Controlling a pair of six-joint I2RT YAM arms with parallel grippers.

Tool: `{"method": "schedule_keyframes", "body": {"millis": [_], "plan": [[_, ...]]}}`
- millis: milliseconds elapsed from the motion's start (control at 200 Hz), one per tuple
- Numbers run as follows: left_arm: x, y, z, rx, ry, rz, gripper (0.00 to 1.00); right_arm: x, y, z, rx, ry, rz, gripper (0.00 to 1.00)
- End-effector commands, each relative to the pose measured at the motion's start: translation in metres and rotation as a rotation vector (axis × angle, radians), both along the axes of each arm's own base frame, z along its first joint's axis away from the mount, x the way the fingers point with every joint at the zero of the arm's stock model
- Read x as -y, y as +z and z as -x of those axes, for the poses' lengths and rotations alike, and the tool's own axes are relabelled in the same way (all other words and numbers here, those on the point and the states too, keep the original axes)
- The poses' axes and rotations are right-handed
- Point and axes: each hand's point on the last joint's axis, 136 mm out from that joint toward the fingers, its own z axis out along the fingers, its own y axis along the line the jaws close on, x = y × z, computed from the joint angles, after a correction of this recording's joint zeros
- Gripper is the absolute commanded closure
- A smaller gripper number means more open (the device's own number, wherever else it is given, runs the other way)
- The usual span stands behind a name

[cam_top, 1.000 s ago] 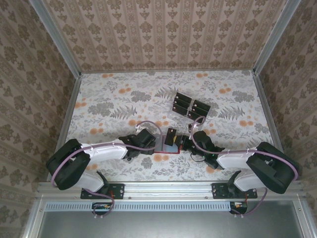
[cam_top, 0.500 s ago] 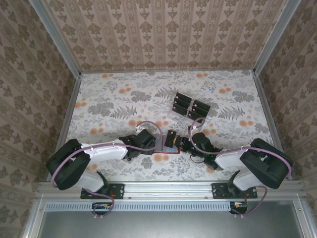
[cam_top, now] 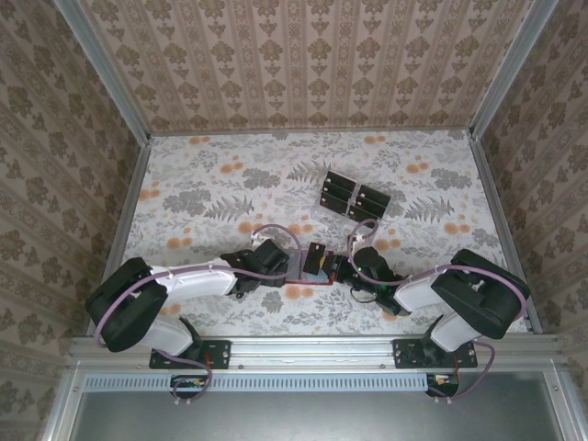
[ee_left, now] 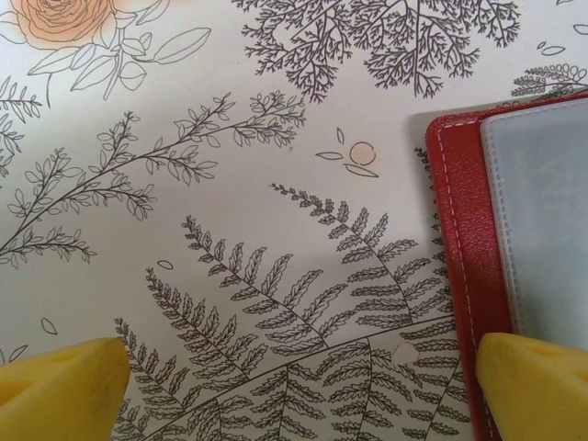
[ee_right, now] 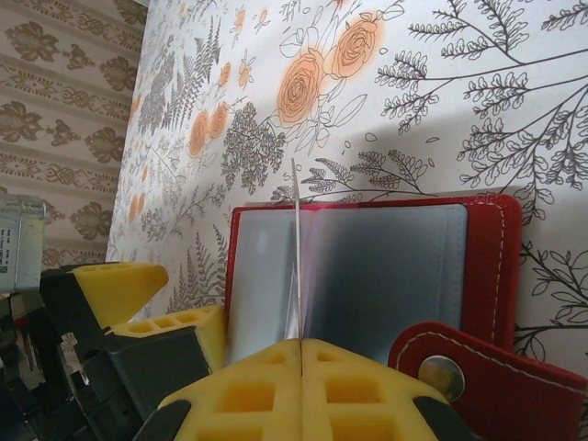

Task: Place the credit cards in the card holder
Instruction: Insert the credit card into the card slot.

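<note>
Right pincer point(ee_right: 301, 343) pinches one credit card point(ee_right: 296, 257) over the card holder point(ee_right: 491, 262); left pincer point(ee_left: 299, 386) gapes; seemingly six cards point(cam_top: 355, 195) beyond.

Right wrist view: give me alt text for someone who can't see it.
The right pincer, shut on a credit card seen edge-on, holds it at the middle of the open red card holder, which lies flat on a floral table.
</note>
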Motion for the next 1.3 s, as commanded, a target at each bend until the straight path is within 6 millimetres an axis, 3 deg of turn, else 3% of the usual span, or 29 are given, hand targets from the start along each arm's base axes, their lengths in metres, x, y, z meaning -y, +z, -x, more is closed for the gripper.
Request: {"method": "schedule_keyframes", "body": {"millis": [0, 420, 870, 1110, 1295], "plan": [[-0.008, -0.006, 0.005, -0.014, 0.016, -0.033, 0.00, -0.003, -0.001, 0.004, -0.002, 0.008, -0.026, 1.00], [-0.009, -0.004, 0.005, -0.008, 0.016, -0.035, 0.00, -0.003, 0.003, 0.010, -0.005, 0.014, -0.042, 1.00], [0.021, 0.045, -0.013, 0.072, -0.046, 0.065, 0.00, 0.002, 0.011, 0.010, 0.012, 0.002, -0.021, 1.00], [0.033, 0.035, -0.014, 0.052, -0.083, 0.063, 0.00, 0.004, 0.009, 0.010, 0.012, -0.001, -0.010, 1.00], [0.030, 0.018, -0.011, 0.026, -0.089, 0.025, 0.00, 0.004, 0.009, 0.010, 0.012, -0.002, -0.010, 1.00]]}}
